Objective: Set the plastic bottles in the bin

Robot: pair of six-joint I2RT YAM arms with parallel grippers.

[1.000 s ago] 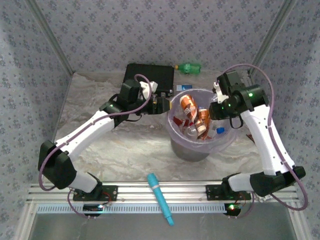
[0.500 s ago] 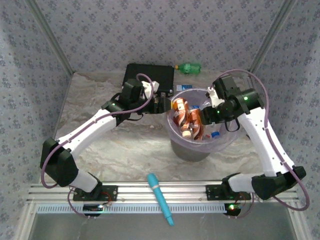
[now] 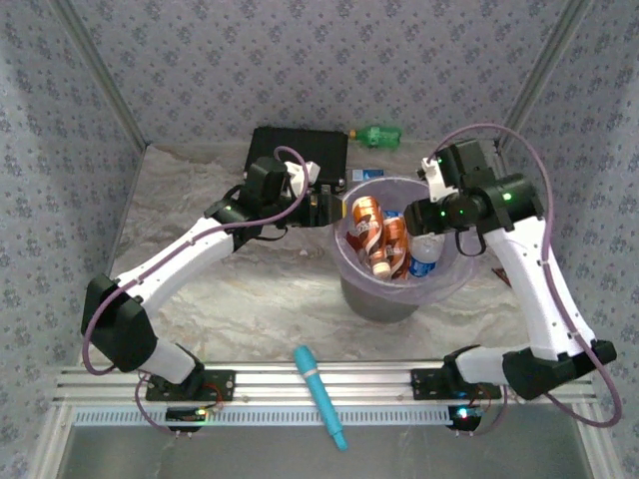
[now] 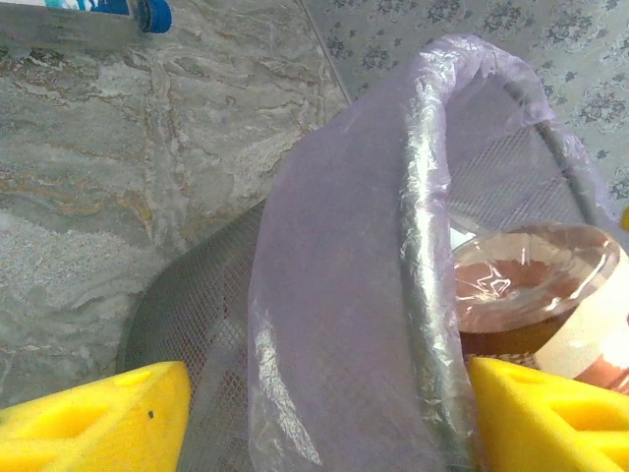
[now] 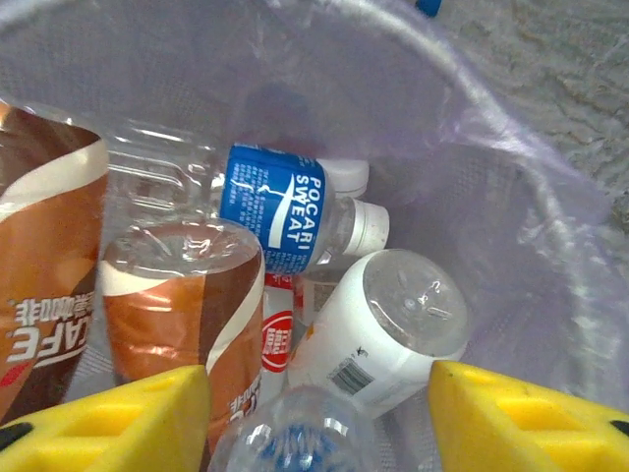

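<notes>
Bottles (image 5: 295, 211) lie heaped in the bin (image 3: 384, 299) straight below our right gripper (image 5: 319, 403), its jaws parted and empty, our left gripper (image 4: 324, 418) gapes astride the rim, and the green bottle (image 3: 376, 135) lies crosswise beyond both, about equally near.

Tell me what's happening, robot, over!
Left gripper open, straddling bin rim. Right gripper open above bin. Bottles piled inside; green bottle out by back wall. Nothing blocking.

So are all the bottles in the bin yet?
Not quite. Several bottles lie in the bin. The right hand hangs open above them, the left hand open astride the rim, neither holding anything. At least the green bottle by the back wall is not in yet.
</notes>
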